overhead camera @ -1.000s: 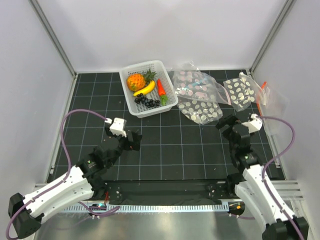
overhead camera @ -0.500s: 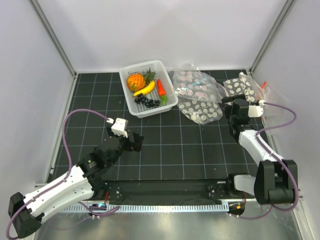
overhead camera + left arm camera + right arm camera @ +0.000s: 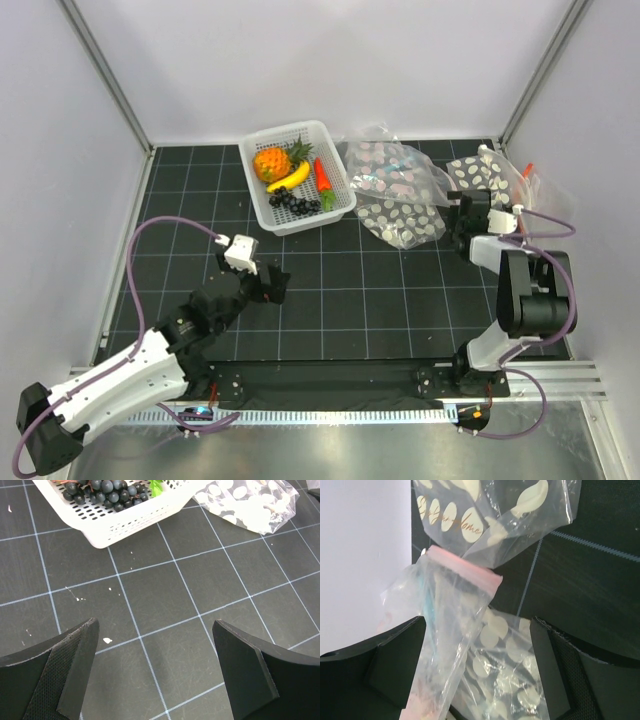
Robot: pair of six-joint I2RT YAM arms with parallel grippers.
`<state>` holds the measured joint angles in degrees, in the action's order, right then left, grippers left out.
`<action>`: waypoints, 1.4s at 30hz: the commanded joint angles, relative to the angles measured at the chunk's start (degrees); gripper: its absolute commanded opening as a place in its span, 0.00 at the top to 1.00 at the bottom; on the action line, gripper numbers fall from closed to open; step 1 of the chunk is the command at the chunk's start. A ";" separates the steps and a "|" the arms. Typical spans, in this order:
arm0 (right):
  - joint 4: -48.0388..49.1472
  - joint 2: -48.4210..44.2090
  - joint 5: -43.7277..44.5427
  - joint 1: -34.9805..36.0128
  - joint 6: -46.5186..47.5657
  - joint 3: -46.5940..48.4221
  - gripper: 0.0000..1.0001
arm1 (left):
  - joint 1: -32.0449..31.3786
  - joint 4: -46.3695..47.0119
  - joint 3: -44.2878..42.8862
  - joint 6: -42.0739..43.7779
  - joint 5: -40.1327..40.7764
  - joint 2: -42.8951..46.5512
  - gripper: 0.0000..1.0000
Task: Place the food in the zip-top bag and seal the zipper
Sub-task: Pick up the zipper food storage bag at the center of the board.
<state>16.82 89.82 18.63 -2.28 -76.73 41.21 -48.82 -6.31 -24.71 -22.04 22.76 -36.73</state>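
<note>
I have the right tool wide open. The zip-top bag lies crumpled just ahead of it, its pink zipper across the gap and loose plastic trailing between the fingers. The left tool is also wide, near the white basket, which holds the pineapple, banana, pepper and grapes.

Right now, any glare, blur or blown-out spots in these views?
Top external: even soft light, sharp; clear plastic at the right edge nearly vanishes. Left wrist: mat grid and fingers in focus. Right wrist: white area at left blown out, sheen on folds around the pink zipper, yet readable.
</note>
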 commanded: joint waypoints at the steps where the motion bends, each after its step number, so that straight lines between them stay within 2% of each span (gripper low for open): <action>1: 5.68 3.25 1.14 -0.62 -1.85 4.40 0.08 | 0.30 1.30 -2.62 -0.11 -0.61 -0.45 0.00; 5: 6.73 5.27 0.18 -0.62 -1.41 5.72 0.25 | 0.30 1.30 -2.89 -0.11 -0.88 -0.89 0.00; 6: 7.43 5.45 -0.69 -0.62 -1.23 5.90 0.36 | 0.30 1.30 -2.89 -0.11 -0.97 -0.80 0.00; 8: 8.05 6.07 -1.58 -0.62 -0.62 5.99 0.48 | 0.30 1.30 -2.89 -0.11 -0.97 -0.89 0.00; 9: 8.75 6.15 -2.10 -0.62 -0.09 5.81 0.62 | 0.30 1.30 -2.98 -0.11 -1.05 -0.89 0.00; 11: 9.72 5.89 -2.37 -0.62 0.35 5.11 0.76 | 0.30 1.30 -2.89 -0.11 -0.97 -0.97 0.00; 12: 9.99 5.54 -2.29 -0.62 0.79 4.41 0.90 | 0.30 1.30 -2.89 -0.11 -1.05 -0.97 0.00; 14: 10.07 4.06 -2.20 -0.62 0.97 3.62 0.99 | 0.30 1.30 -2.89 -0.11 -1.06 -0.97 0.00; 21: 9.64 -5.87 -2.64 -0.27 8.60 -0.34 0.99 | 0.30 1.21 -2.98 -0.19 -1.58 -0.80 0.00; 27: 4.89 -21.16 7.28 5.97 28.37 -1.31 0.99 | 0.30 1.03 -3.15 -1.77 1.23 -1.59 0.00; 29: 3.93 -26.96 6.68 7.55 32.68 -1.31 0.99 | 0.30 0.94 -3.85 -2.04 1.32 -2.37 0.00; 36: -7.12 -39.27 -5.44 8.52 52.10 5.45 0.99 | 0.21 -2.65 -12.10 -7.13 -1.67 -3.96 0.00; 38: -8.99 -41.73 -8.77 8.44 55.00 7.03 0.99 | 0.30 -3.36 -14.82 -9.15 -2.37 -3.70 0.00; 42: -18.89 -43.15 -15.54 8.44 58.79 14.32 0.99 | 0.30 -2.57 -17.74 -12.14 -4.39 -3.43 0.00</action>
<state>6.07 48.27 10.44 5.93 -25.63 49.30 -48.82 -9.67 -39.40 -30.22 20.47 -40.60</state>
